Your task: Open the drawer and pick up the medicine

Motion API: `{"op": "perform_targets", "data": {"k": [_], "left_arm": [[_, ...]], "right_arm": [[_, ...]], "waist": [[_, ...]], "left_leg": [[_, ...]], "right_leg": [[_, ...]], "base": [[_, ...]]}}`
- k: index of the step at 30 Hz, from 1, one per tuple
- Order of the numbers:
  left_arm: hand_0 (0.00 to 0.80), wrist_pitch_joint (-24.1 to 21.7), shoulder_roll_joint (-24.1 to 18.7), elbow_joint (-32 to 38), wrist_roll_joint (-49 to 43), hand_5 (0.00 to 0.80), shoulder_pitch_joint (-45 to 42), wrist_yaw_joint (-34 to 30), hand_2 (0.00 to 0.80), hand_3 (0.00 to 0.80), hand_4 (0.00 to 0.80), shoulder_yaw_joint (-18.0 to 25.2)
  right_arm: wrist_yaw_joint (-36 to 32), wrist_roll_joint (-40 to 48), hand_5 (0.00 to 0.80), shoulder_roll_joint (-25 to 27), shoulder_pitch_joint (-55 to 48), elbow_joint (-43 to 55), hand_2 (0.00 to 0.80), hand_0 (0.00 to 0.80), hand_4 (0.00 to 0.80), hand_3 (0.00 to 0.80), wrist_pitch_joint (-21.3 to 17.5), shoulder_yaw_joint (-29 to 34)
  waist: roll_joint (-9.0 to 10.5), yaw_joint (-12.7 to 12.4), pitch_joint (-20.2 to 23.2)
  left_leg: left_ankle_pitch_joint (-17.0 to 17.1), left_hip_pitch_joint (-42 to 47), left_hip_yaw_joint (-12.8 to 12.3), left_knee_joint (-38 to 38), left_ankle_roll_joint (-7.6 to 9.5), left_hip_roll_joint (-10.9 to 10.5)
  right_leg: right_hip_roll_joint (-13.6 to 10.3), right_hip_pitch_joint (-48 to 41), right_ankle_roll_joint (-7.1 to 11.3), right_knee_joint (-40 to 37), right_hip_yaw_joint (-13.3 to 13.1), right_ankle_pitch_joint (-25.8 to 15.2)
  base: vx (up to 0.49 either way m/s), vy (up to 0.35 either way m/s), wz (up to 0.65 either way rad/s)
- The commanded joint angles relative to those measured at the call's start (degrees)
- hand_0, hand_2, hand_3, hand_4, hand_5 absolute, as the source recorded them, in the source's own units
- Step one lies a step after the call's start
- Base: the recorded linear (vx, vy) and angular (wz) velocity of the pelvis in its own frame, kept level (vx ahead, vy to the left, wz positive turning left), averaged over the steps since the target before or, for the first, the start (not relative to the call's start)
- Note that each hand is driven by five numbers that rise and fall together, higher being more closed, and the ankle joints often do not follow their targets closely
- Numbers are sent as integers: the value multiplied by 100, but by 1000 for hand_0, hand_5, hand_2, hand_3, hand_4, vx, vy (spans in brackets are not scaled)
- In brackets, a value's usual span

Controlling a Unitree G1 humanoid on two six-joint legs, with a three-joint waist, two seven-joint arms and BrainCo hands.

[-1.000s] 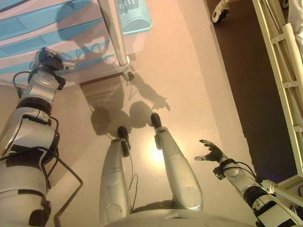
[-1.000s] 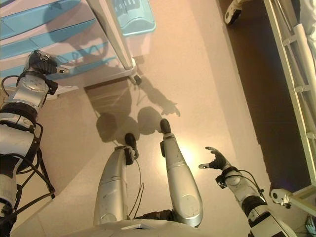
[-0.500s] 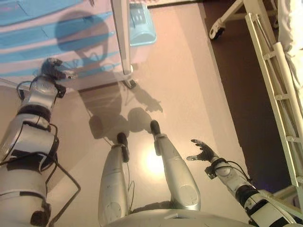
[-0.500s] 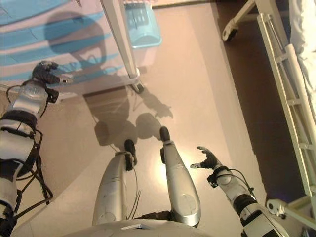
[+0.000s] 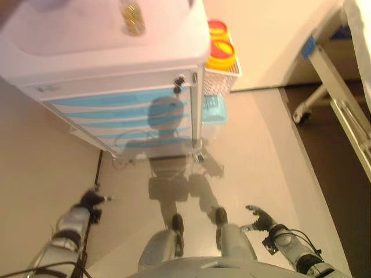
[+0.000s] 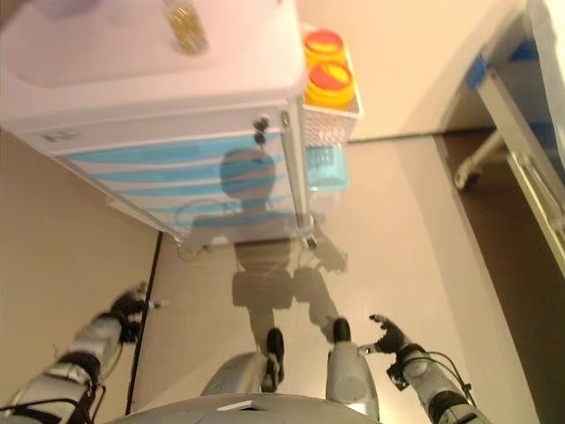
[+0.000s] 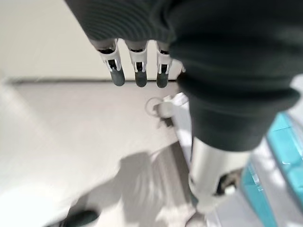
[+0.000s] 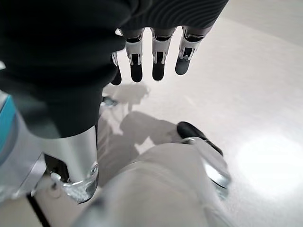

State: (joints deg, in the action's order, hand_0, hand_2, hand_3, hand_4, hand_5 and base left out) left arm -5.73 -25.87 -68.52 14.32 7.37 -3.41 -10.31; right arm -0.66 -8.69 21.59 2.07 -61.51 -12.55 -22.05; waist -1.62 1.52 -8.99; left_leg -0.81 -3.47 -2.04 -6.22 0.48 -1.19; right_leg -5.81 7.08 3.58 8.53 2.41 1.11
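A white cart with blue-striped drawers stands ahead, and every drawer front looks shut. A key sits in the lock at its upper right corner. On its top stands a small amber bottle. No medicine shows elsewhere. My left hand hangs low at the left, well short of the cart, open and empty; its fingers are straight in the left wrist view. My right hand is low at the right over the floor, fingers spread, holding nothing.
Two yellow tubs with red lids sit in a white mesh basket on the cart's right side, with a light blue bin below it. A bed frame on casters stands at the right. A wall runs along the left.
The camera has swung up, so the whole cart now shows. My left hand, earlier right by the cart's lowest drawer, is now well apart from it. The right hand stays open.
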Motion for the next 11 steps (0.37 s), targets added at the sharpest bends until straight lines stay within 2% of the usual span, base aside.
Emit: {"op": "perform_targets", "data": {"k": [1,3,5,7,8,9,10,11], "left_arm": [[0,-129,389,-143,-385,0,-207,-472,0,0,0,-121],[0,-180,687,-204,-255,0,-401,-868,0,0,0,-196],[0,-180,999,-286,445,0,-582,-939,0,0,0,-187],[0,-108,1300,-387,1667,0,-708,-831,0,0,0,139],[0,-141,1429,-425,1931,0,-769,-672,0,0,0,308],[0,-172,1489,-461,1816,0,-788,-590,0,0,0,406],[0,-238,1560,-546,1259,0,-800,-575,0,0,0,458],[0,-465,1598,-622,936,0,-812,-485,0,0,0,366]], "right_arm": [[-92,-91,0,-165,-69,-83,0,0,0,0,-119,105],[-56,-33,0,-281,-11,-222,0,0,0,0,-157,149],[-31,68,0,-398,67,-352,0,0,0,0,-120,227],[-19,102,0,-555,110,-515,0,0,0,0,-68,378],[26,115,0,-651,109,-594,0,0,0,0,-22,415],[37,155,0,-710,107,-646,0,0,0,0,20,447],[46,262,0,-789,107,-696,0,0,0,0,115,457],[17,335,0,-842,119,-726,0,0,0,0,198,455]], "waist": [[130,-40,366],[144,-106,452],[167,-183,516],[201,-292,568],[225,-352,580],[252,-397,592],[301,-450,610],[351,-480,614]], "left_leg": [[-570,131,-49,-140,68,-144],[-560,317,-11,18,70,-170],[-546,480,8,159,73,-197],[-496,618,24,367,75,-196],[-440,680,57,496,53,-184],[-395,702,78,579,44,-177],[-354,700,113,624,38,-180],[-344,687,141,601,41,-187]], "right_leg": [[202,-450,-96,-155,51,332],[224,-649,-94,-350,110,286],[237,-848,-90,-585,199,202],[238,-1011,-86,-755,330,142],[235,-1092,-78,-797,407,137],[246,-1129,-80,-818,456,133],[257,-1151,-83,-847,496,117],[262,-1159,-90,-854,502,97]], "base": [[-34,-35,26],[-45,-29,17],[-52,-27,19],[-49,-43,20],[-30,-66,10],[-27,-90,10],[-35,-103,20],[-27,-77,18]]}}
